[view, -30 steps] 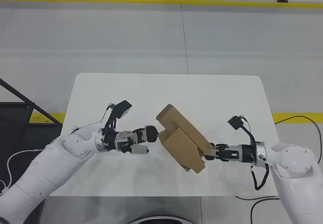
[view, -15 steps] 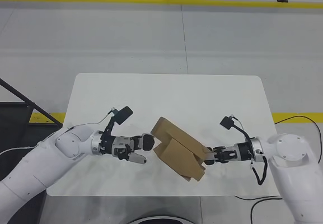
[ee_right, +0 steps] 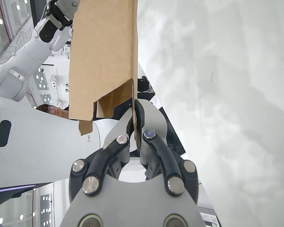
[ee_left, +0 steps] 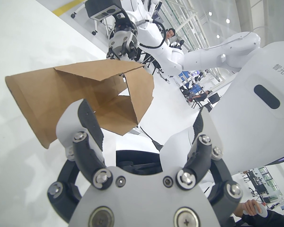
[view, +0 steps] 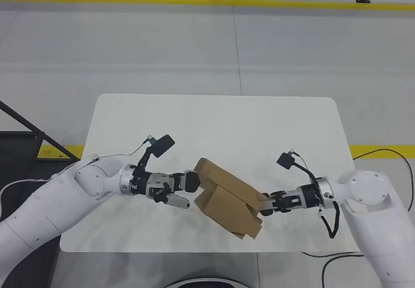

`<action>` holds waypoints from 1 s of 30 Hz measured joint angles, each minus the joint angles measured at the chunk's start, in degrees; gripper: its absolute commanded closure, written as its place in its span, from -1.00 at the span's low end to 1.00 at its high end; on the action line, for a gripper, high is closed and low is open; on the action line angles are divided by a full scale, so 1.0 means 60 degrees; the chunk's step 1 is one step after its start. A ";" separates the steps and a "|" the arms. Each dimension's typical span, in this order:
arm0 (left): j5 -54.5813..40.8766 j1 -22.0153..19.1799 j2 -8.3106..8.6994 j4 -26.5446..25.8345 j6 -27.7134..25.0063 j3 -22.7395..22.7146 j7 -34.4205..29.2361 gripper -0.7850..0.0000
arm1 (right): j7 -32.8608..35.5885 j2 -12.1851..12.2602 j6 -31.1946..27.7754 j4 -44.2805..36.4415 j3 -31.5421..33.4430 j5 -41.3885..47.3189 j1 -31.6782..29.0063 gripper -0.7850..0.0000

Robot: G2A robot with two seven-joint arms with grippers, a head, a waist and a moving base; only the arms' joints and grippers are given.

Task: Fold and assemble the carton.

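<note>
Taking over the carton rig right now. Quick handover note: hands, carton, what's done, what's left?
right hand: shut on an edge at one end of the carton.
left hand: open, at the carton's opposite end, not gripping it.
The carton sits between the two hands, over the near-middle of the table.
Done: the carton is opened into a hollow sleeve; the left wrist view looks through it.
Left: both ends are open, and the flaps are not yet folded shut.
</note>
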 measured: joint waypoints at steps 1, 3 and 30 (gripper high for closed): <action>-0.0026 -0.0067 -0.0014 0.0026 0.0000 0.0083 0.0000 -1.00 | 0.0000 0.0021 0.0005 0.0002 -0.0037 0.0017 0.0021 1.00; -0.0083 -0.0222 -0.0060 0.0082 0.0000 0.0276 0.0000 -1.00 | 0.0000 0.0063 0.0013 0.0003 -0.0113 0.0045 0.0063 1.00; -0.0410 -0.1974 -0.0992 0.0953 0.0000 0.2840 0.0001 -1.00 | -0.0431 0.0227 0.0068 0.0094 -0.0794 0.0292 0.0470 1.00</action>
